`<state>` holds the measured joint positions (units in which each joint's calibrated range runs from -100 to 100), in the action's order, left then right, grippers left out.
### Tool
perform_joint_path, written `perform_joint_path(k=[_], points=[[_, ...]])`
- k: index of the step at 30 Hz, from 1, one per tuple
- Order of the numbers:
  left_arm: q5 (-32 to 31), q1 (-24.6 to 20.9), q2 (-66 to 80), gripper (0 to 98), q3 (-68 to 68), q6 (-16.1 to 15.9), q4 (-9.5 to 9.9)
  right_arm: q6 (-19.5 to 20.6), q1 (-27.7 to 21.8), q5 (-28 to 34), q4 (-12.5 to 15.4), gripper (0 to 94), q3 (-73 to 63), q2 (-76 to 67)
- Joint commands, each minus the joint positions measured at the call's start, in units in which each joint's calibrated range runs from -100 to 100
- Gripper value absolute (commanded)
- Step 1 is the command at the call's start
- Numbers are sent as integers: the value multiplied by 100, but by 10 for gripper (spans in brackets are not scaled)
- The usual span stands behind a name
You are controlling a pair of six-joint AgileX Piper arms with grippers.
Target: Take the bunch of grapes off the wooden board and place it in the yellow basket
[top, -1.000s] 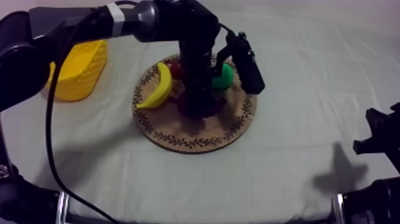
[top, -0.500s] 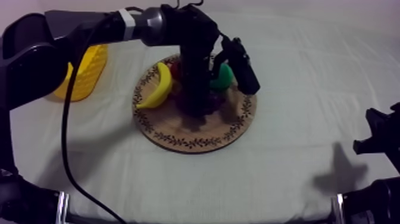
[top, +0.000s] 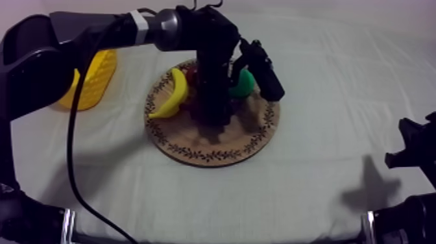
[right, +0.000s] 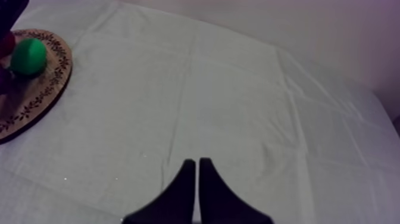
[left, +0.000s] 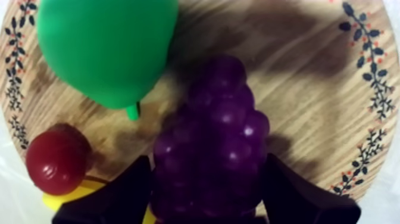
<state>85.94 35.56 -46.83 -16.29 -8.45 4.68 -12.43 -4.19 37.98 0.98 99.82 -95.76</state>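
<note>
The left fingers [left: 128, 193] stand one at each side of the grapes [left: 214, 137] and seem to press on them, so I judge them closed on the wide end of the bunch. The grapes lie on the board [left: 309, 71], near its middle. As a toy the bunch is probably light, with a bumpy and perhaps smooth skin. A hold across the wide part seems safer than one at the narrow tip. Just beside the grapes are the pear [left: 107, 47] and the small red fruit [left: 58, 161]. The basket [top: 91, 81] is well apart, to the left. The right fingers [right: 197, 173] lie together, holding nothing, above the bare desk [right: 208, 89].
</note>
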Motion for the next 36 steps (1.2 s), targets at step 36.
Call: perform_joint_path(k=[36], points=[[680, 216, 2513, 583, 467, 213, 87, 0, -2, 0, -3, 3, -4, 0]])
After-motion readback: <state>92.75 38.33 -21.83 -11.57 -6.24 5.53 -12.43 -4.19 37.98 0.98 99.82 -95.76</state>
